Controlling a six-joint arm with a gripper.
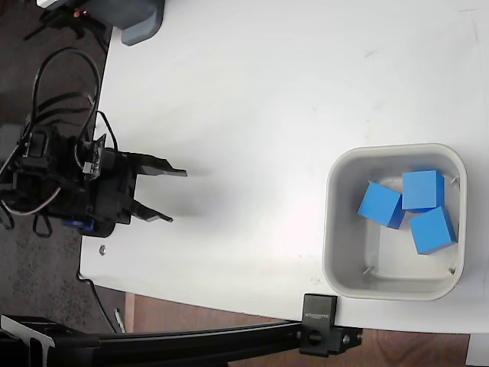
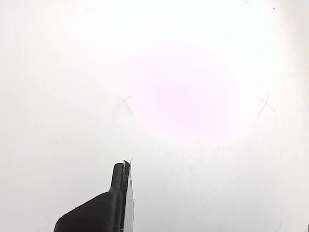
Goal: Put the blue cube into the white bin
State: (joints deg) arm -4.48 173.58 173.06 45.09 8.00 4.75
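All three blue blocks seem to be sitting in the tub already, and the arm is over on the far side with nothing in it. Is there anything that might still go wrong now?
Little, probably. The three blue cubes lie crowded at one end of the white bin, one seemingly leaning on another, so a knock might shift them. The bin sits close to the table edge, so a bump could push it off. The gripper, jaws open and empty, has cables looping behind it that might snag.

A white table (image 1: 252, 99) with a grey object (image 1: 141, 19) at its top-left corner and a black clamp (image 1: 319, 325) on its bottom edge.
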